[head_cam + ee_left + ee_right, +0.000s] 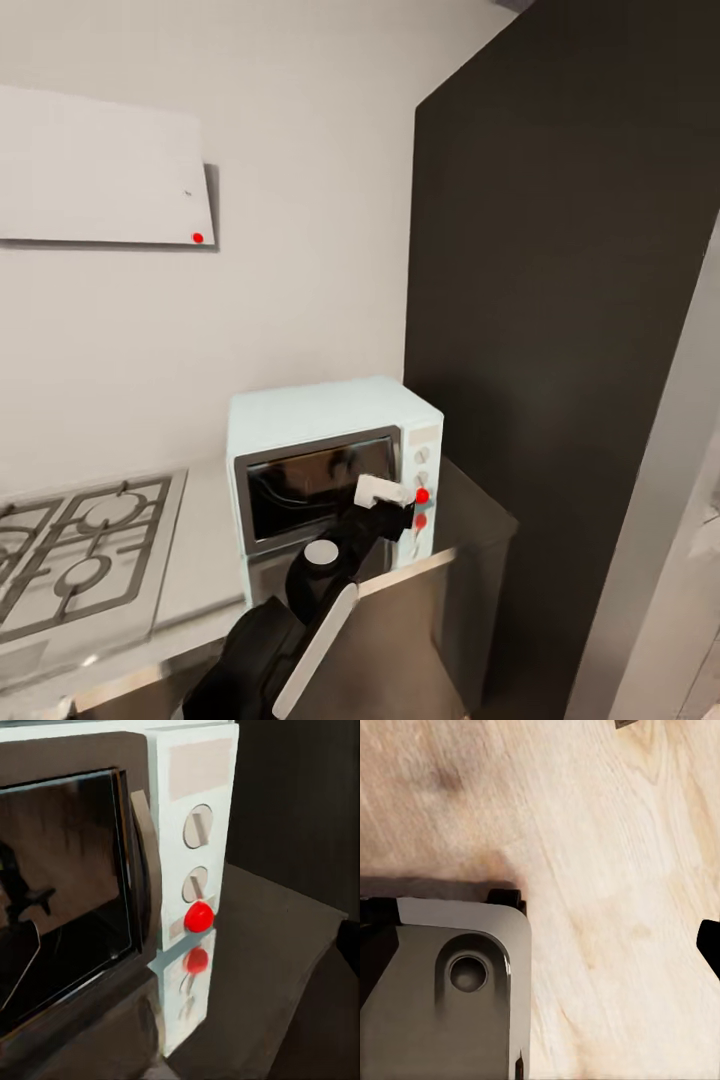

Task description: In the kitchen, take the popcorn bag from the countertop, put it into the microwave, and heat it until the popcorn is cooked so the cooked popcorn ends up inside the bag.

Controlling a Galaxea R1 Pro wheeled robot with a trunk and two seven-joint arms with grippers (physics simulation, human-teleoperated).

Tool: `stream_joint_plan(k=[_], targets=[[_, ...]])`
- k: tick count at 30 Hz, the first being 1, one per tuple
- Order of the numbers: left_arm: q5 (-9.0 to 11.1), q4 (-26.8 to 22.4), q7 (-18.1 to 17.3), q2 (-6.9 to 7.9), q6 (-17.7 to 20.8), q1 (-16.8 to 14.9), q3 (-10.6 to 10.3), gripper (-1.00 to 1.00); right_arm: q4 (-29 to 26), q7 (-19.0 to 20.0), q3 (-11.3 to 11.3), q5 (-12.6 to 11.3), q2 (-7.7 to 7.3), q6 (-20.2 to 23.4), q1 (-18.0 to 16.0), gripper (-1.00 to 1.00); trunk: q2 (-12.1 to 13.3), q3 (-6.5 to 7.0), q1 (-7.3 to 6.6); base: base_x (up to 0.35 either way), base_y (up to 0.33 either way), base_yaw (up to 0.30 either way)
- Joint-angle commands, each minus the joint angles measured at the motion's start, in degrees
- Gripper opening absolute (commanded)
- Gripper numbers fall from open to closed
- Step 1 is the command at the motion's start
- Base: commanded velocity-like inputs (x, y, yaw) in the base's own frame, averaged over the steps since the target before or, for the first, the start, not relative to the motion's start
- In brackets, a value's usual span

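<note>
Microwave: the pale-blue microwave (335, 465) stands on the countertop (200, 560), against the wall, between the gas hob (80, 560) and a tall dark cabinet (560, 330). Its dark glass door (64, 892) looks shut.

Control panel: a white strip on the door's right, with two knobs (197, 826) one above the other and a round red button (199, 916) just beneath them. The glossy counter repeats the button as a reflection lower down.

Left arm: it reaches up over the counter edge, and the left gripper (385, 492) sits in front of the door's right edge, still short of the panel and the red button.

Left fingers: I cannot tell whether they are apart or together; the head view gives just a pale block at the tip.

Key relation: the button lies straight ahead of the left wrist camera, slightly toward the panel side, with the knobs directly above it. The left arm is far nearer; a short forward push would probably reach the button.

Right gripper: hangs low over the wood floor (607, 870) beside the robot's grey base (450, 982); finger state cannot be told.

Popcorn bag: not seen through the dark glass, so whether it is inside cannot be told.

Step, as a judgement: likely starting the microwave.
</note>
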Motion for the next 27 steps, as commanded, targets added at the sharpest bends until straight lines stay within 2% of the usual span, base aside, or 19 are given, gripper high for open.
stream_joint_plan(k=[1, 5, 6, 8, 11, 13, 15, 17, 21, 22, 24, 25, 26, 27], targets=[[0.6, 0.0, 0.5, 0.00, 0.2, -0.1, -0.1, 1.00, 0.2, 0.1, -0.5, 0.5, -0.03, -0.3, -0.1, 1.00, -0.1, -0.09, -0.03, -0.345, 0.000, 0.000], [0.7, 0.1, 0.5, 0.00, 0.2, -0.1, -0.1, 1.00, 0.2, 0.1, -0.5, 0.5, -0.03, -0.3, -0.1, 1.00, -0.1, -0.09, -0.03, -0.345, 0.000, 0.000], [0.7, 0.1, 0.5, 0.00, 0.2, -0.1, -0.6, 1.00, 0.2, 0.1, -0.5, 0.5, -0.03, -0.3, -0.1, 1.00, -0.1, -0.09, -0.03, -0.345, 0.000, 0.000], [0.8, 0.1, 0.5, 0.00, 0.2, -0.1, -3.1, 1.00, 0.2, 0.1, -0.5, 0.5, -0.03, -0.3, -0.1, 1.00, -0.1, -0.09, -0.03, -0.345, 0.000, 0.000], [0.9, 0.2, 0.4, 0.00, 0.1, 0.0, -4.2, 1.00, 0.2, 0.1, -0.5, 0.5, -0.03, -0.3, -0.1, 1.00, -0.1, -0.09, -0.03, -0.345, 0.000, 0.000], [1.7, 0.3, 0.2, 0.00, 0.1, -0.1, -4.3, 1.00, 0.2, 0.1, -0.5, 0.5, 0.00, -0.3, -0.1, 1.00, -0.1, -0.09, -0.03, -0.345, 0.000, 0.000], [3.7, 2.1, -0.1, 0.00, -0.1, -0.1, -4.5, 1.00, 0.2, 0.1, -0.4, 0.5, 0.04, -0.4, -0.1, 1.00, -0.1, -0.09, -0.03, -0.345, 0.000, 0.000], [6.5, 8.2, -0.4, 0.00, -1.0, -0.1, -4.5, 1.00, 0.2, 0.1, -0.4, 0.6, 0.05, -0.4, -0.1, 1.00, -0.1, -0.09, -0.03, -0.254, 0.000, 0.000], [10.9, 24.6, -1.1, 0.00, -9.2, -0.1, -4.7, 1.00, 0.2, 0.1, -0.4, 0.6, 0.05, -0.3, -0.1, 1.00, -0.1, -0.09, -0.03, -0.039, 0.000, 0.000], [14.1, 32.6, -3.4, 0.00, -11.7, -0.1, -4.8, 1.00, 0.2, 0.1, -0.4, 0.6, 0.05, -0.3, -0.1, 1.00, -0.1, -0.09, -0.03, -0.004, 0.000, 0.000], [18.8, 40.5, -7.6, 0.00, -14.0, 0.0, -4.7, 1.00, 0.2, 0.1, -0.4, 0.6, 0.11, -0.3, -0.1, 1.00, -0.1, -0.09, -0.03, -0.002, 0.000, 0.000], [21.3, 46.2, -10.2, 0.00, -15.3, 0.0, -4.7, 1.00, 0.2, 0.1, -0.4, 0.6, 0.13, -0.3, -0.1, 1.00, -0.1, -0.09, -0.03, 0.000, 0.000, 0.000], [24.7, 57.8, -14.5, 0.00, -18.1, 0.0, -4.8, 1.00, 0.2, 0.1, -0.4, 0.6, 0.14, -0.3, -0.1, 1.00, -0.1, -0.09, -0.03, 0.000, 0.000, 0.000], [26.5, 63.9, -17.3, 0.00, -20.4, 0.1, -4.8, 1.00, 0.2, 0.1, -0.4, 0.6, 0.17, -0.3, -0.1, 1.00, -0.1, -0.09, -0.03, 0.000, 0.000, 0.000]])
